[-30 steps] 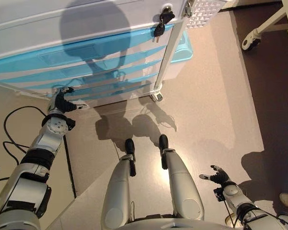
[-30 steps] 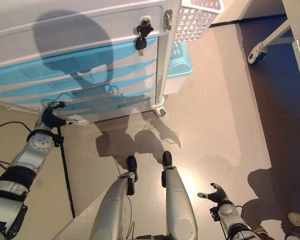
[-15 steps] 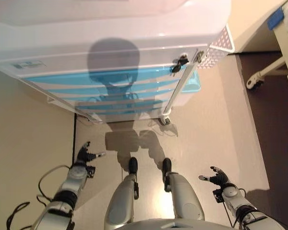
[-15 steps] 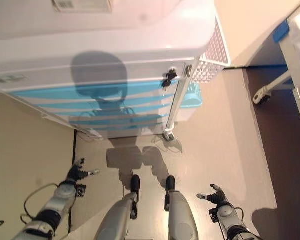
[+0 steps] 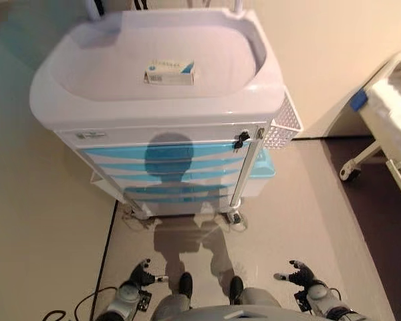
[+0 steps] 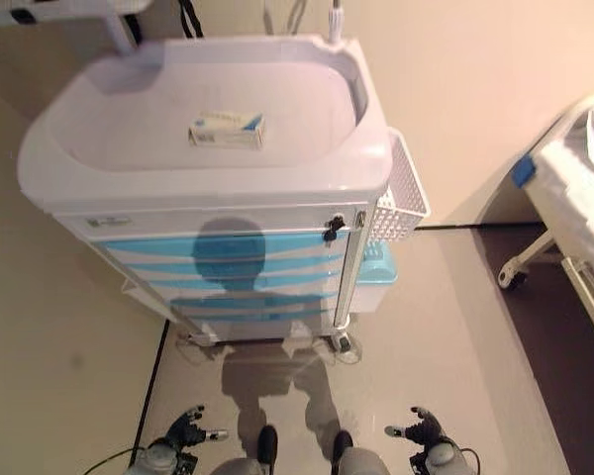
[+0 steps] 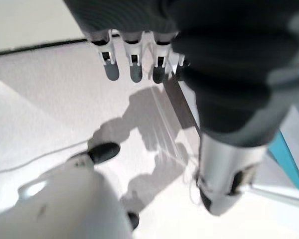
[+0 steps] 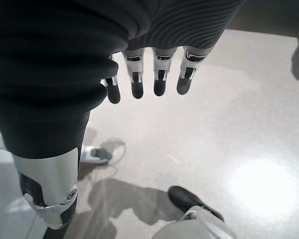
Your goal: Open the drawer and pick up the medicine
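Note:
A white medical cart (image 5: 154, 114) with blue drawers (image 5: 167, 164) stands before me, all drawers closed, a key (image 5: 240, 140) in the lock at its top right. A white and blue medicine box (image 5: 170, 71) lies on the cart's recessed top. My left hand (image 5: 142, 274) hangs at my side at the lower left, fingers straight and empty. My right hand (image 5: 299, 274) hangs at the lower right, also open and holding nothing. Both are in front of the cart, back near my body.
A white perforated basket (image 5: 279, 127) hangs on the cart's right side, with a light blue bin (image 5: 262, 167) under it. A bed frame with a wheel (image 5: 381, 127) stands at the right. A wall runs behind the cart.
The camera has risen and pulled back, so the cart's top and the medicine box now show. My left hand has drawn back from the lower drawers to my side.

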